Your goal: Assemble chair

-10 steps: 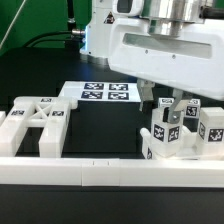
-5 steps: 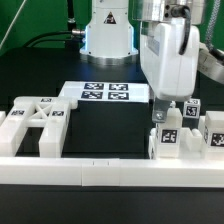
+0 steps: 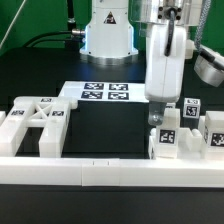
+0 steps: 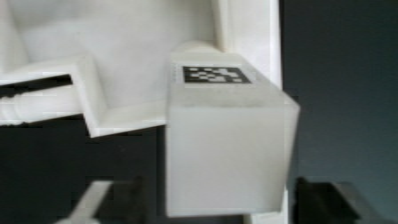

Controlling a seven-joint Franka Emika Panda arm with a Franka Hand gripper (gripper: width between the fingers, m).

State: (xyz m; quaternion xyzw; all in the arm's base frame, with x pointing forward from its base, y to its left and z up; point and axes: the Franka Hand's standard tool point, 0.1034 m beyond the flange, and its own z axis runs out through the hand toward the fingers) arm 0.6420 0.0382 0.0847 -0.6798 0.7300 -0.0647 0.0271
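Now the gripper (image 3: 160, 113) has turned edge-on (a second ago it faced broadside) and hangs low over the tagged white block (image 3: 171, 138), near the front on the exterior view's right, jaws spread astride it; it has just let go.

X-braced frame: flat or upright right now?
Lying flat: the X-braced frame shows its X face and tags turned upward.
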